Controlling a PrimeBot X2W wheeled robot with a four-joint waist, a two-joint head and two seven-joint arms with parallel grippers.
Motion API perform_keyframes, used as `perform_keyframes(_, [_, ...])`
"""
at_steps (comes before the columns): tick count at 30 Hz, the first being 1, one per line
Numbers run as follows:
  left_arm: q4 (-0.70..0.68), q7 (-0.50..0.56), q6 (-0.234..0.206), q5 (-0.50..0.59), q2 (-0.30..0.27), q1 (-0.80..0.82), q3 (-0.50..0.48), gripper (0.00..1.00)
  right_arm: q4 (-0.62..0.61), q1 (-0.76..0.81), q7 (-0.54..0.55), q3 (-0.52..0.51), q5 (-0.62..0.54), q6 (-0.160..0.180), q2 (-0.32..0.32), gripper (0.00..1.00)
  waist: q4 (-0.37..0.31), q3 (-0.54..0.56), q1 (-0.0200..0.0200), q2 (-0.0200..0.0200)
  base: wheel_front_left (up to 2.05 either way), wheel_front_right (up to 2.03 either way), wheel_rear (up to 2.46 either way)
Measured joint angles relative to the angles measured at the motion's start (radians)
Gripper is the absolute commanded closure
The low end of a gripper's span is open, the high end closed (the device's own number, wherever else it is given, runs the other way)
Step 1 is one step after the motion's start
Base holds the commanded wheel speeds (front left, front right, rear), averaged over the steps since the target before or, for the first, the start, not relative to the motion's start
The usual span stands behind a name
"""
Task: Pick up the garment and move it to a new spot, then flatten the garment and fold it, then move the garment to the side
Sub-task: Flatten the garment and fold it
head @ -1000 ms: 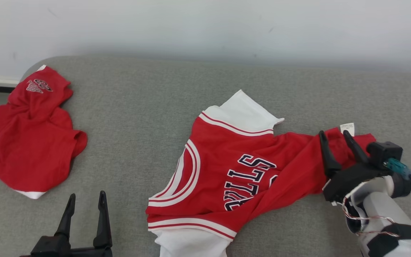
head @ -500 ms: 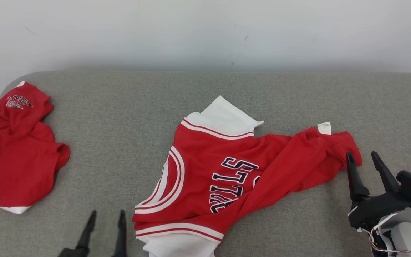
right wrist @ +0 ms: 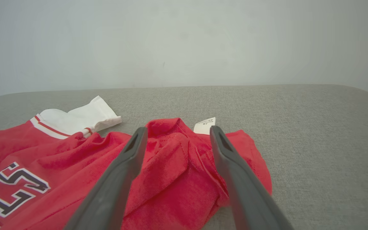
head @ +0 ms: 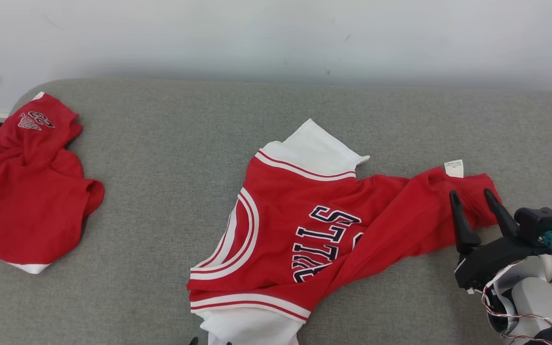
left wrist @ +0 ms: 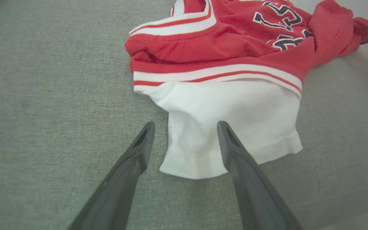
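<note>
Two grippers stand spread wide, and neither has hold of anything. In the head view the right gripper [head: 470,193] sits at about 4 o'clock, its dark fingers pointing toward 12 over the bunched red end of the jersey [head: 304,211]; in the right wrist view that gripper [right wrist: 178,128] has one finger to each side of a crumpled red fold, though whether the tips press the cloth cannot be told. A white label [right wrist: 205,125] lies just beyond the finger toward 1 o'clock.

In the left wrist view the left gripper [left wrist: 186,124] straddles the near corner of a white sleeve [left wrist: 235,115]; one finger is over grey fabric at 7 o'clock, the other over the sleeve at 5 o'clock, and contact cannot be judged.

The jersey lies rumpled and partly twisted on the grey cushion [head: 161,143], from the middle of the head view toward 3 o'clock; dark lettering shows sideways on its chest, and a second white sleeve [head: 319,148] sticks out toward 12. The label [head: 454,168] is at its 3 o'clock end.

Well apart, at 9 o'clock, another red garment [head: 27,191] lies in a heap near the cushion's edge; a pale wall [head: 276,38] runs along 12 o'clock.
</note>
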State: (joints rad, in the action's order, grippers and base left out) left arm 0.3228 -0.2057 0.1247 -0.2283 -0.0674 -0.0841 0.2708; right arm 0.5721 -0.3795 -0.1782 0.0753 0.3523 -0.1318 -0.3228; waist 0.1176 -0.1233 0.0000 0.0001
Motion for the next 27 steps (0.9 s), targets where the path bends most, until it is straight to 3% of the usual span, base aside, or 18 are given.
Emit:
perform_keyframes(12, [0.139,-0.009,0.004,-0.085,0.004,0.044,0.007,0.00,0.019,-0.002,-0.034,0.010,0.002,0.000,0.002,0.00,0.009,0.009,0.0000,0.0000,0.00,0.00,0.00])
perform_keyframes(13, [0.139,-0.009,0.004,-0.085,0.004,0.044,0.007,0.54,0.019,-0.002,-0.034,0.010,0.002,0.000,0.002,0.00,0.009,0.009,0.0000,0.0000,0.00,0.00,0.00])
perform_keyframes(14, [0.151,-0.012,0.004,-0.100,0.005,0.054,0.007,1.00,0.019,0.000,-0.034,0.010,0.004,0.000,0.002,0.00,0.007,0.011,0.0001,0.0000,0.00,0.00,0.00])
perform_keyframes(20, [0.203,-0.023,0.005,-0.136,0.003,0.090,0.022,1.00,0.020,0.017,-0.040,-0.003,0.009,0.000,-0.007,0.00,0.006,0.020,0.0000,0.0000,0.00,0.00,0.00])
perform_keyframes(27, [0.068,-0.053,-0.045,-0.137,-0.062,0.094,-0.078,1.00,0.028,0.046,-0.023,-0.023,0.015,0.000,-0.010,0.00,0.015,0.026,0.0000,0.0000,0.00,0.00,0.00])
